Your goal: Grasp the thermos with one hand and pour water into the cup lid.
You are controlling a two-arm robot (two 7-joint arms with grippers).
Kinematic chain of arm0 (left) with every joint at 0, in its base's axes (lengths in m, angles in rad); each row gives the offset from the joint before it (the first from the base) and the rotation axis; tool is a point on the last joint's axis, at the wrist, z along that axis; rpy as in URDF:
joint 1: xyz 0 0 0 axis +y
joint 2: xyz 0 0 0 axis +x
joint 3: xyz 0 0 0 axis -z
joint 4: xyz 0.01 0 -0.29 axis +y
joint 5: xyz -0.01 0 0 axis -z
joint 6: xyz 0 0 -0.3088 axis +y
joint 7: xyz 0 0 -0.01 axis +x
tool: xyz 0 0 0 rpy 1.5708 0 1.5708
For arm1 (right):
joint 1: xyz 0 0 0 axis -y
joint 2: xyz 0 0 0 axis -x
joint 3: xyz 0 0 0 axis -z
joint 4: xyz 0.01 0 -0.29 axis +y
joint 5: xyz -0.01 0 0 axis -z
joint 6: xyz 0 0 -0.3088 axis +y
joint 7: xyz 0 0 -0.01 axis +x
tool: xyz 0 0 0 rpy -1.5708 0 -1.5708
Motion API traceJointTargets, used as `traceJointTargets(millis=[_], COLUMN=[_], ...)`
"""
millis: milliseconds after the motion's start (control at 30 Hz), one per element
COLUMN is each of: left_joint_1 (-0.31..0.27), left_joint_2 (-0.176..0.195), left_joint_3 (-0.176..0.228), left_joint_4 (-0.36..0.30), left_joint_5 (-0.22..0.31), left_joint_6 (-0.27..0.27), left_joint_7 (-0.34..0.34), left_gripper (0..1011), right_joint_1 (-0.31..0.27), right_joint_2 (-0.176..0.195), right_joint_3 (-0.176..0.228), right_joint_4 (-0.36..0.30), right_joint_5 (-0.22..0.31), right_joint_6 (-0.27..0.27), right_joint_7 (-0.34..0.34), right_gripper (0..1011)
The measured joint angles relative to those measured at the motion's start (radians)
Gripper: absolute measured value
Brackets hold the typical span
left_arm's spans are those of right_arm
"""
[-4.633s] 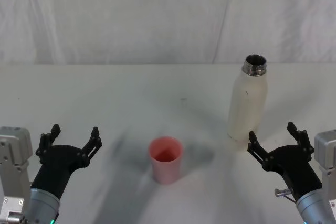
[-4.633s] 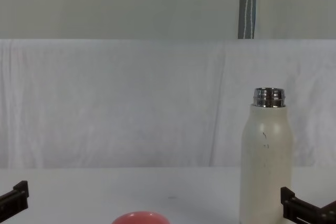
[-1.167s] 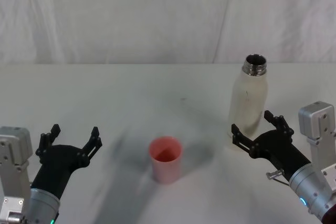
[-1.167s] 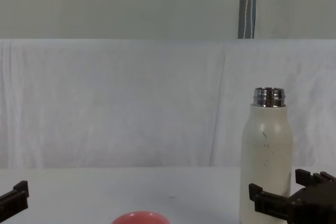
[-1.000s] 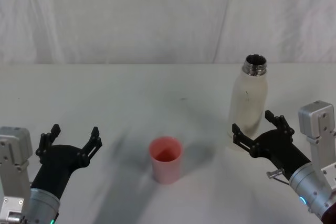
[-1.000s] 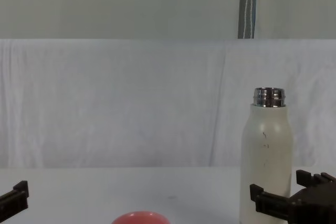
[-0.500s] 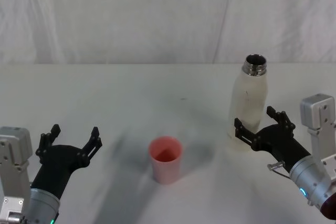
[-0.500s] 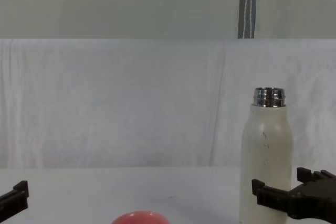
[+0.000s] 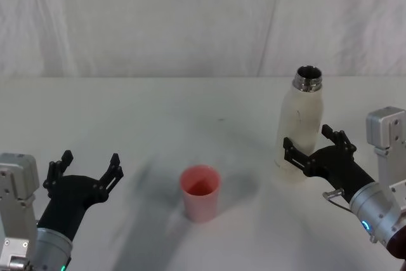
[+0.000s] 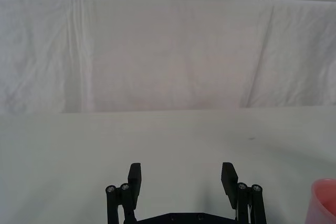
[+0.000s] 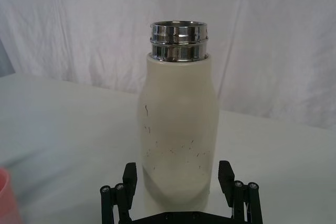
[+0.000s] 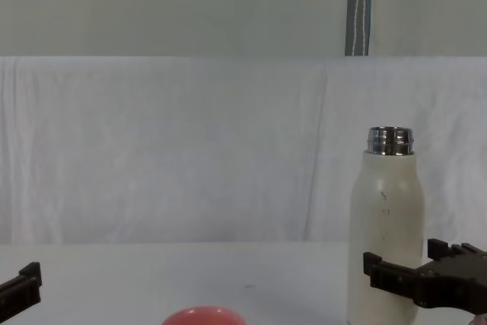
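Two grippers show, and one has moved: over the last seconds the right gripper [image 9: 312, 149] has advanced from the table's near edge until its wide-spread fingers bracket the lower body of the thermos [image 9: 300, 125] — not yet closed on it. The grasp looks imminent; pouring has not begun. The thermos stands upright, uncapped, at right; the cup lid [image 9: 201, 193], coral pink, sits apart toward the centre. The left gripper [image 9: 85, 171] stays parked near-left, fingers spread. No legible writing — just dark scuffs.

- Table [image 9: 158, 112]: white, matte surface.
- Backdrop cloth [image 12: 190, 150]: white, creased, hanging behind table.
- Wall [image 12: 152, 5]: pale grey-green.
- Pole [image 12: 359, 7]: grey metal, vertical.
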Motion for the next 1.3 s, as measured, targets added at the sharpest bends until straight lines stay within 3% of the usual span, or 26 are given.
traceJointTargets(millis=[1300], left_joint_1=[0.000], left_joint_2=[0.000], left_joint_3=[0.000], left_joint_4=[0.000], left_joint_5=[0.000], left_joint_6=[0.000], left_joint_7=[0.000], left_gripper=[1001], right_joint_1=[0.040], right_joint_2=[-0.026], right_joint_3=[-0.024], right_joint_4=[0.063], right_joint_5=[0.040], right_joint_6=[0.010], right_joint_7=[-0.018], right_gripper=[1001])
